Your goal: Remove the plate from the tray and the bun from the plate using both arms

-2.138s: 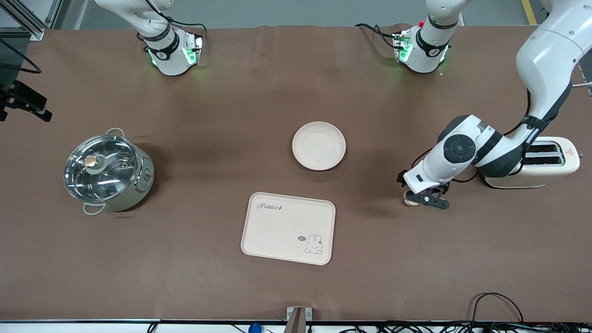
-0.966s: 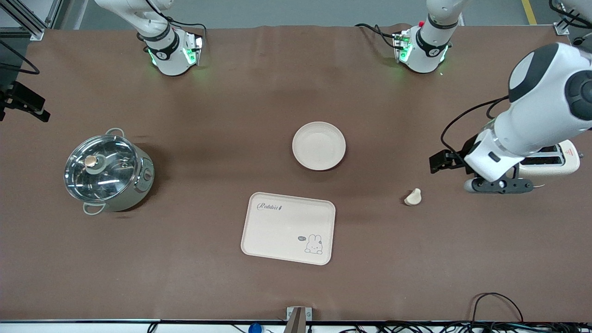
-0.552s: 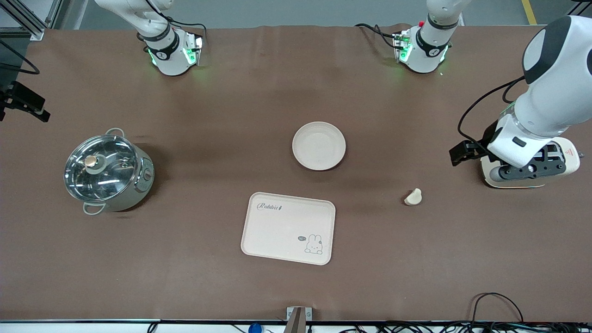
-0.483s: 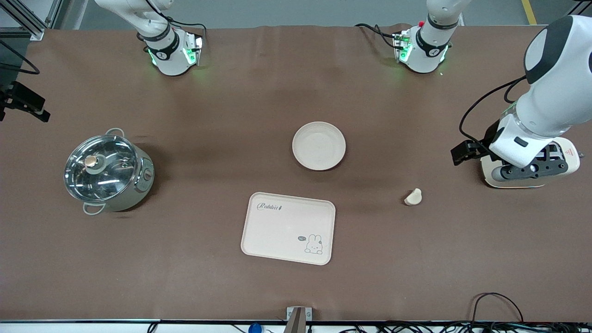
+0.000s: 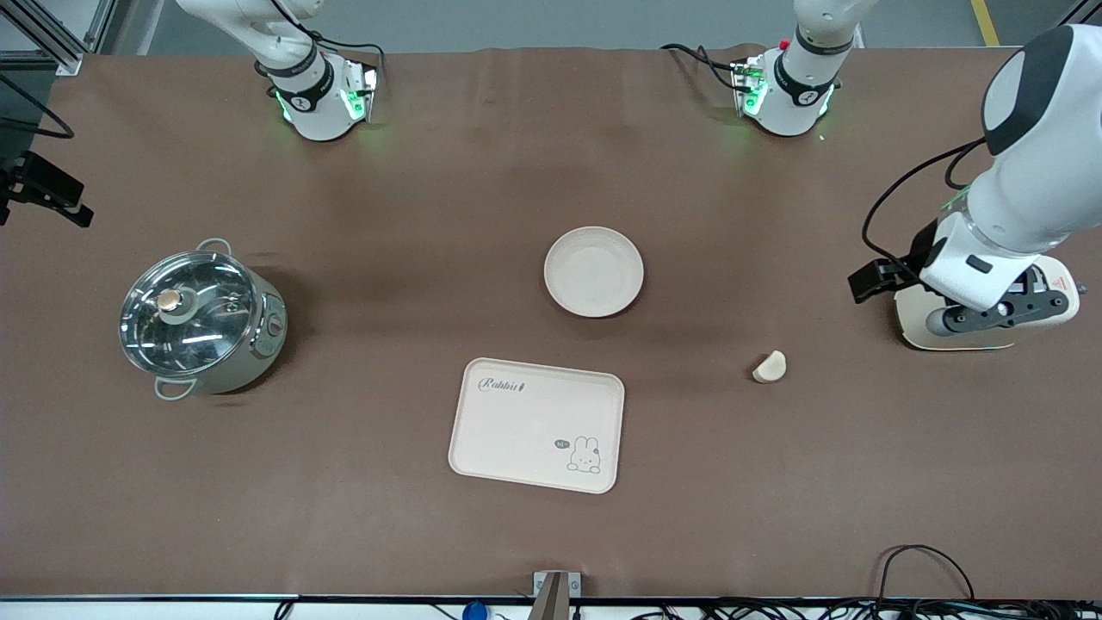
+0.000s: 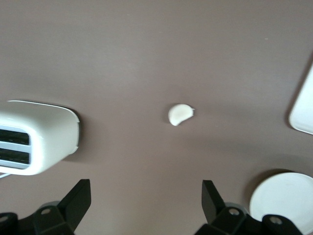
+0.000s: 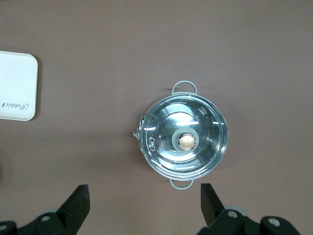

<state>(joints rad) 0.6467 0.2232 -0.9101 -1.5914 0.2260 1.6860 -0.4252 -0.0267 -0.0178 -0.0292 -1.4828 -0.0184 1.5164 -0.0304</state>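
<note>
Two arms, two end effectors, both with fingers spread wide and nothing in them. From the front view we see the left end effector (image 5: 999, 312) hanging over the toaster (image 6: 39, 137) at the left arm's end of the desk (image 5: 430, 172). The right end effector (image 7: 144, 198) shows in that view only at the far left edge. Its own wrist view gives it to us too, high over the desk beside the steel pot (image 5: 202, 320), that arm waiting.

On the front view's clock face with the plate (image 5: 594, 271) at the centre, the bun (image 5: 770, 368) lies at four o'clock, well apart from it on the bare desk. The rabbit tray (image 5: 536, 424) is at six o'clock, the pot out at nine and the toaster at three. The left wrist view adds the toaster's two slots and catches most of the plate and a corner of the tray. The right wrist view looks straight down through the pot's glass lid to its knob.

We see open cloth all round the bun, and a clear gap between plate and tray. Every piece sits well in from the desk edges.

The bun is a small, pale cream half-round. The plate is round, shallow and plain cream, with a raised rim.
</note>
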